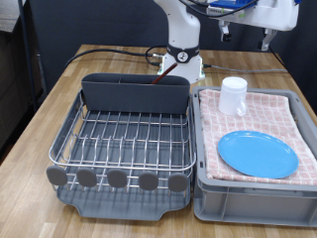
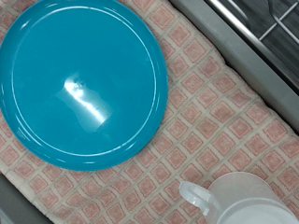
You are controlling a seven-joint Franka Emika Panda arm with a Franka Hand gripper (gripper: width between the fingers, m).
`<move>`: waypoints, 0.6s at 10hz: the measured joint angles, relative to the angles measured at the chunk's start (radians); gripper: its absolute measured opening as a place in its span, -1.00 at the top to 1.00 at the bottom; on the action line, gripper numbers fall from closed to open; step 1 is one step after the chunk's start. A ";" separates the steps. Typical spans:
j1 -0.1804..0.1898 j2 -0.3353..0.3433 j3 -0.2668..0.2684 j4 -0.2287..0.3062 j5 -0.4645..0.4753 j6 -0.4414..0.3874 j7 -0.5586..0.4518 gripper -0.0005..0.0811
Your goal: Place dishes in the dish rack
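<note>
The bright-blue plate (image 1: 257,154) lies flat on the checked cloth in the grey bin, and it fills much of the wrist view (image 2: 82,79). The white mug (image 1: 233,95) stands upside down on the cloth behind the plate, and it also shows in the wrist view (image 2: 238,201). The silver wire dish rack (image 1: 124,139) with its grey cutlery holder (image 1: 134,94) stands at the exterior view's left with nothing on its wires. My gripper (image 1: 265,38) hangs high above the bin's far side and holds nothing that I can see. Its fingers do not show in the wrist view. A small reddish thing (image 1: 166,59) sticks up out of the cutlery holder; I cannot tell whether it is the spoon.
The grey bin (image 1: 253,193) with the pink checked cloth (image 2: 224,121) sits close against the rack's side. The robot base (image 1: 183,59) and black cables lie on the wooden table behind the rack. The rack's edge shows in a corner of the wrist view (image 2: 266,28).
</note>
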 joint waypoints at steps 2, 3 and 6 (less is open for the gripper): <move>0.001 0.036 0.003 0.034 0.001 0.005 -0.022 -0.98; 0.001 0.061 0.005 0.054 0.001 0.010 -0.025 -0.98; 0.001 0.126 0.010 0.101 0.004 0.023 -0.024 -0.98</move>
